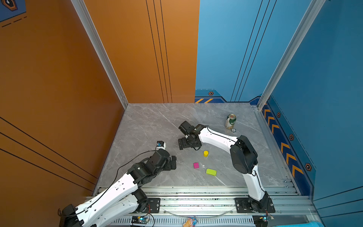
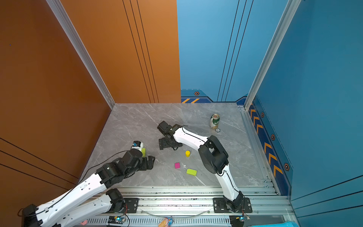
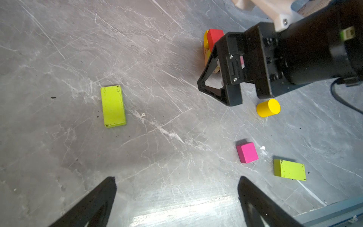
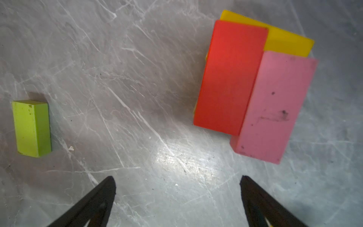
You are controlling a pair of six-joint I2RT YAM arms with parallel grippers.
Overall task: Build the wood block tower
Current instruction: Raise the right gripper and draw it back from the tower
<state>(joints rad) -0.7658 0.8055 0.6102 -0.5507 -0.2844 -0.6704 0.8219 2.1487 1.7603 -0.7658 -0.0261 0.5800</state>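
Nearest the front edge of the grey marble table (image 1: 147, 121), a lime-green block (image 1: 211, 172) lies flat, right of centre in both top views. Magenta cube (image 1: 196, 165) sits near it, a little farther back, not touching. Left gripper (image 3: 176, 177) is well above the table to the left of the cube. Its jaws are spread wide with only bare table between them. Yellow cylinder (image 1: 205, 153) stands upright behind the cube, apart from it, just beside the right gripper's body. A second lime-green block (image 2: 143, 152) lies flat beyond the left arm's wrist, mostly hidden by it in a top view but shown whole in the left wrist view. Right gripper (image 4: 176, 177) reaches across toward table centre, jaws also spread wide and holding nothing. The tower (image 3: 213, 38) stands on the table under and just ahead of this gripper, not between its fingers, and both top views hide it behind the wrist. In the right wrist view, a red-orange block (image 4: 229, 78) and a pink block (image 4: 275, 106) lie side by side on top, touching along their long edges. Both rest across a yellow block (image 4: 284, 43). Tan wood (image 3: 206, 57) shows lower down, largely hidden. Farthest back on the right stands a green-white drink can (image 1: 230, 121), with a small round cap (image 1: 233, 130) just beside it.
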